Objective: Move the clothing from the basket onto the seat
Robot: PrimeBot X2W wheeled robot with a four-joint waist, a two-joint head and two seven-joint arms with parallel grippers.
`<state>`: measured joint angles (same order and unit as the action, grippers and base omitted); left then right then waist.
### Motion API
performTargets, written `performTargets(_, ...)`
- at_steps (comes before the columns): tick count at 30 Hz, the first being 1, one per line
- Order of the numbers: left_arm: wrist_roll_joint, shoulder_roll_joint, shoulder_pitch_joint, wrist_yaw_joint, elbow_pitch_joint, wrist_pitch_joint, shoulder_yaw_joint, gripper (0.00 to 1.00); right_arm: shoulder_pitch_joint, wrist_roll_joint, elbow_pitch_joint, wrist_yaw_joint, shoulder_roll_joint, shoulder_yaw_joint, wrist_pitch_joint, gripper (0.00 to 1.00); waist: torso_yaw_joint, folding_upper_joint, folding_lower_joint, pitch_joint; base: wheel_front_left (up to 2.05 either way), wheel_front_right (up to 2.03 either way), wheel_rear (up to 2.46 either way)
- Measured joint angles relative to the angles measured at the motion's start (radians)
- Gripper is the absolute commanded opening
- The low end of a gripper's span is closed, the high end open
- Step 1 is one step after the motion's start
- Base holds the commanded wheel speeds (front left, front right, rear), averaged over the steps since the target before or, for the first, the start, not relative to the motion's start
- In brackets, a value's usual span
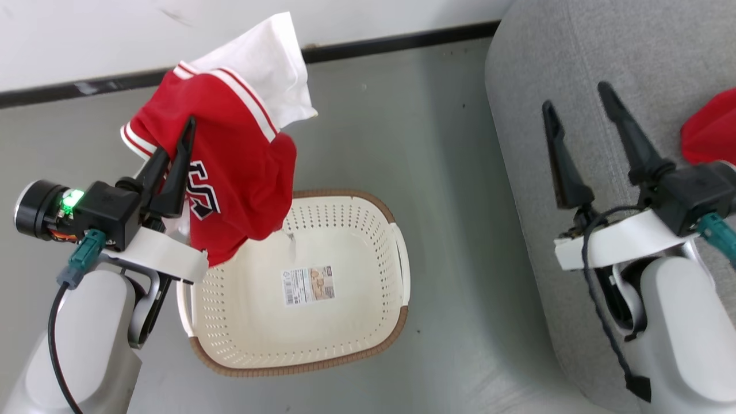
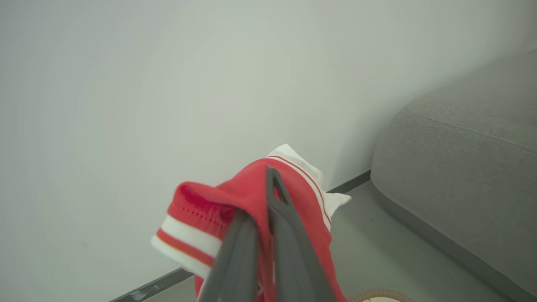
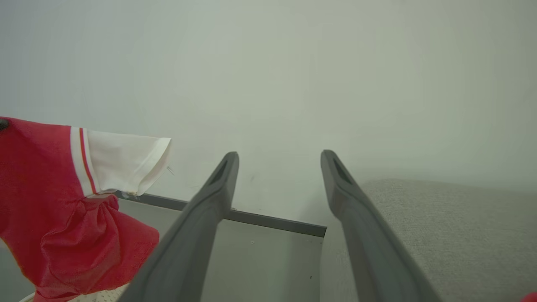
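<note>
My left gripper (image 1: pixel 183 133) is shut on a red jersey (image 1: pixel 241 167) with white trim and dark letters, held up above the left end of the cream basket (image 1: pixel 368 339). The jersey's white sleeve (image 1: pixel 270 63) sticks up behind it. In the left wrist view the red jersey (image 2: pixel 251 197) wraps the shut fingers (image 2: pixel 281 235). The basket's inside holds nothing but a label (image 1: pixel 307 284). My right gripper (image 1: pixel 578 106) is open over the grey seat (image 1: pixel 575 52), nothing between its fingers (image 3: pixel 361 209). A second red garment (image 1: pixel 710 135) lies on the seat at the right edge.
Grey floor (image 1: pixel 448 172) separates the basket from the seat. A white wall with a dark baseboard (image 1: pixel 397 41) runs behind both. The seat's rounded edge (image 2: pixel 440 188) is to the right of the held jersey.
</note>
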<state>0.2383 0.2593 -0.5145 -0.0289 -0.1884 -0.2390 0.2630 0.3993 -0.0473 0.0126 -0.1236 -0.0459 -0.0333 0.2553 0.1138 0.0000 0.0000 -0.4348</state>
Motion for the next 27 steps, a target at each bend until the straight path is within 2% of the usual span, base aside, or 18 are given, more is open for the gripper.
performTargets(11, 0.01, -0.001, 0.053, -0.018, 0.042, 0.045, 0.029, 0.0, -0.095, -0.007, 0.039, 0.0, -0.015, -0.067, 0.0, 1.0, -0.033, 0.0, 0.0, 0.138, 0.0, 0.0, 0.0)
performTargets(27, 0.026, -0.01, 0.095, -0.049, 0.102, 0.142, 0.11, 0.0, -0.212, -0.004, 0.064, 0.0, -0.022, -0.1, 0.0, 1.0, -0.079, 0.0, 0.0, 0.296, 0.0, 0.0, 0.0)
